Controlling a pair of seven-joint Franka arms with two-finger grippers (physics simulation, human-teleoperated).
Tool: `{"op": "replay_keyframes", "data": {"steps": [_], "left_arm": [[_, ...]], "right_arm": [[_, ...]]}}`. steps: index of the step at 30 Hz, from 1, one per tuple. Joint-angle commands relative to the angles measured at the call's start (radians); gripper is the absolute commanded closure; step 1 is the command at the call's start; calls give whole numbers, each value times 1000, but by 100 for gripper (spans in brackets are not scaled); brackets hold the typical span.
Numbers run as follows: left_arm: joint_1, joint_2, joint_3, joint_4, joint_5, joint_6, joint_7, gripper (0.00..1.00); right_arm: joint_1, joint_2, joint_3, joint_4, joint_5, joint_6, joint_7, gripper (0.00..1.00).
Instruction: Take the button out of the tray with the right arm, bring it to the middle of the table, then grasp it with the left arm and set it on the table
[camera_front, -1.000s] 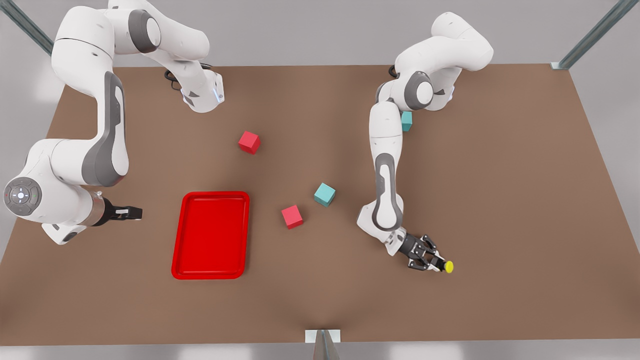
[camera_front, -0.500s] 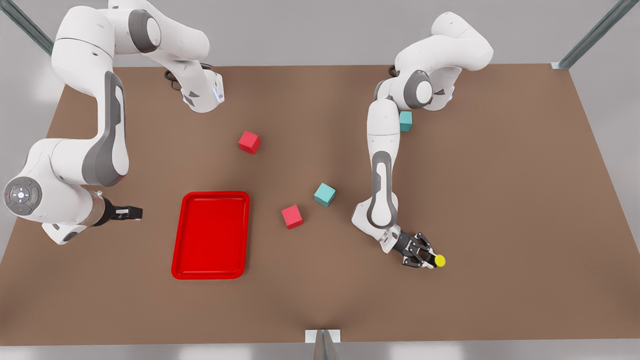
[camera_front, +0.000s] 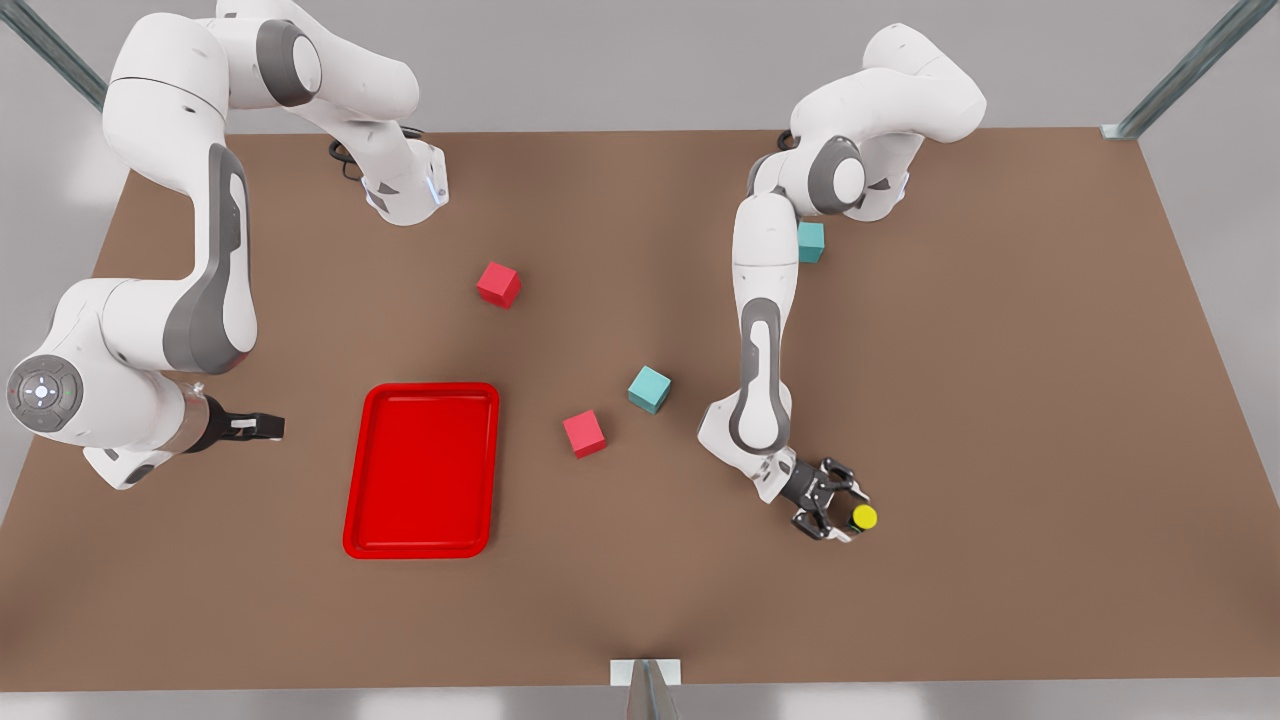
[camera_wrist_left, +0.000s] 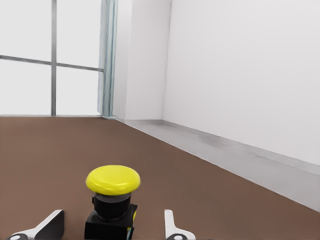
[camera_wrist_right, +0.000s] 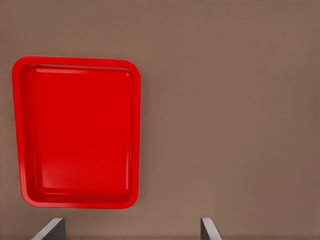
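the table is big, flat and brown. two white arms reach over it.

the right arm is on the front view's left and waits there. the right gripper sits near the tray, a little apart from it, and its fingers are spread wide with nothing in them. the tray is red and has nothing in it.

the left arm is on the front view's right. the left gripper is low near the table. its fingers are spread, one on each side of the button, and they do not touch it.

two red cubes and two teal cubes sit on the table, well away from the button.

the button looks like it stands on the table by itself, cap up, out past the cubes. it looks small, light and hard. the round yellow cap looks smooth and may slip. i think the dark boxy body is the best place to hold it, on its two flat sides. it might tip if bumped.
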Motion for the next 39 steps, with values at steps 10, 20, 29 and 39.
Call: {"op": "replay_keyframes", "data": {"steps": [10,20,29,39], "left_arm": [[-159,-364,-10,-322,52,-53,153,0],[970,-1161,-918,-160,-695,-499,2311,0],[947,-1365,-794,-359,-826,-450,2499,0],[935,-1291,-804,-293,-820,-458,2477,0]], "right_arm": [[4,-3,0,0,1,-3,1,0],[4,-3,0,0,1,-3,1,0],[2,-1,0,0,1,-1,1,0],[4,-3,0,-1,2,-1,1,0]]}}
